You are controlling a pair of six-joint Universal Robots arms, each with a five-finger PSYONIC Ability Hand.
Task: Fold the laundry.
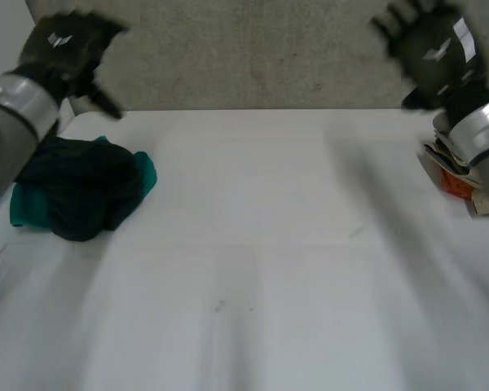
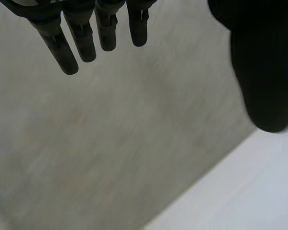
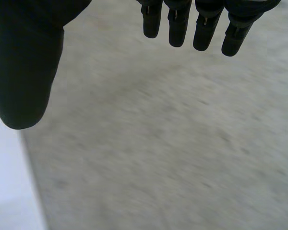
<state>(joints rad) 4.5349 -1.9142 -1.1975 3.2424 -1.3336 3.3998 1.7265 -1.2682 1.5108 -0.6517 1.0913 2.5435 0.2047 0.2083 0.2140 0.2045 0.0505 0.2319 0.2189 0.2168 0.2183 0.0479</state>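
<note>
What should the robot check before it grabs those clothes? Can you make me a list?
1. Left hand open, holding nothing: ok.
2. Right hand open, holding nothing: ok.
3. Dark and teal clothes on the table, beside the left arm: ok.
4. Clothes flat for folding: not ok, bunched in a heap.
5. Number of pieces in the heap: cannot tell.
6. Orange-and-white things by the right arm, apart from the clothes: ok.
</note>
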